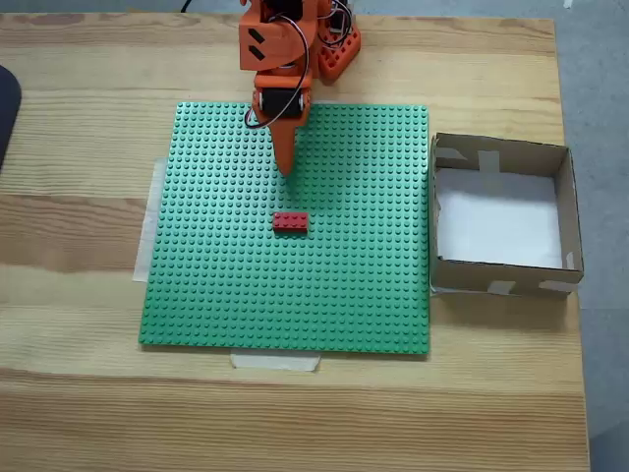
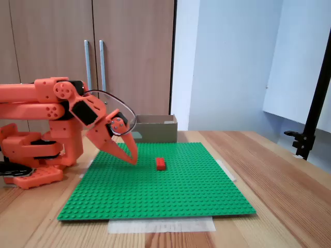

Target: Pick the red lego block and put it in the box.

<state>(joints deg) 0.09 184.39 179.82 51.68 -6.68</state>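
The red lego block (image 1: 289,222) lies flat on the green baseplate (image 1: 364,285), a little left of its middle; in the side-on fixed view the block (image 2: 161,164) sits just right of the arm's tip. My orange gripper (image 1: 286,169) touches the plate behind the block, pointing down at it, a short gap away. Its two fingers meet at one tip (image 2: 133,160), shut with nothing held. The box (image 1: 501,218), brown cardboard with a white floor, stands off the plate's right edge and holds nothing; in the side-on view the box (image 2: 155,127) is behind the plate.
The arm's orange base (image 2: 36,155) stands at the plate's back edge. Tape strips hold the plate to the wooden table (image 1: 88,413). A black stand (image 2: 310,124) rises at the right of the side-on view. A dark object (image 1: 5,108) lies at the table's left edge.
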